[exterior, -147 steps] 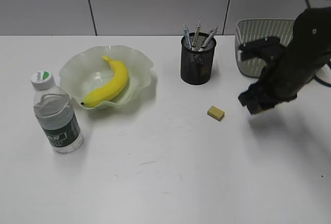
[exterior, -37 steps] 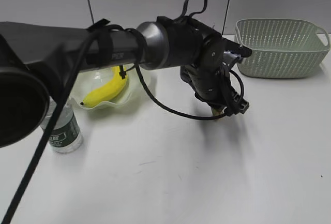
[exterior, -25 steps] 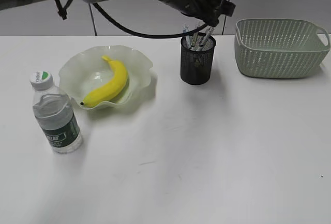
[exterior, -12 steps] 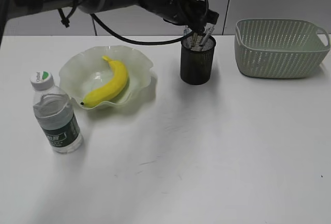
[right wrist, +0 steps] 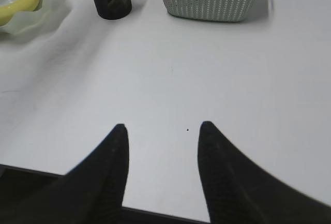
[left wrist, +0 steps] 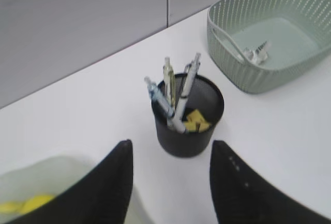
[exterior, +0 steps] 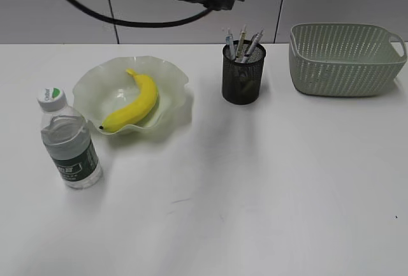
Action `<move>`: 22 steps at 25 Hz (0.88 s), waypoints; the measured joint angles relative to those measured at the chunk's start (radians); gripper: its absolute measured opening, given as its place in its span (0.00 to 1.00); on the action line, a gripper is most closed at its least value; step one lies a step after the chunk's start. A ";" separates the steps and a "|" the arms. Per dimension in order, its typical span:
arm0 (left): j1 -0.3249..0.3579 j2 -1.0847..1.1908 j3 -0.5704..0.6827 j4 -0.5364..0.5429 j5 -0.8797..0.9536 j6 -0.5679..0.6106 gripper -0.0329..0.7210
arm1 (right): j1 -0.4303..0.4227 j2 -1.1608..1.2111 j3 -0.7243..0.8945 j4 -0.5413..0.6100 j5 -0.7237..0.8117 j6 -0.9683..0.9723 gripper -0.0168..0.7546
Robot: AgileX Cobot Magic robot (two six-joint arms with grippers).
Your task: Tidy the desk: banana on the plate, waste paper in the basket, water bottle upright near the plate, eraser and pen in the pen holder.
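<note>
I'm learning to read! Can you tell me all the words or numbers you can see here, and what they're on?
Water bottle cap: small print, too blurred to read.
Water bottle's dark green label: pale marks only, too small to read.
Waste paper in the basket: any print is too small to make out.
Nothing else carries readable words or numbers.

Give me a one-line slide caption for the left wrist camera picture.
Open left gripper above the black pen holder holding pens and yellow eraser; waste paper lies in the basket.
</note>
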 joint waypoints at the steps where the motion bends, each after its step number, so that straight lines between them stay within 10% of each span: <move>1: 0.000 -0.057 0.080 0.006 -0.005 0.000 0.52 | 0.000 0.000 0.000 0.000 0.000 0.000 0.48; 10: 0.000 -0.818 0.764 0.038 0.062 -0.005 0.48 | 0.000 0.000 0.000 0.000 0.000 -0.001 0.48; 22: 0.000 -1.715 1.068 0.034 0.465 -0.036 0.46 | 0.000 0.000 0.000 0.001 0.000 -0.001 0.48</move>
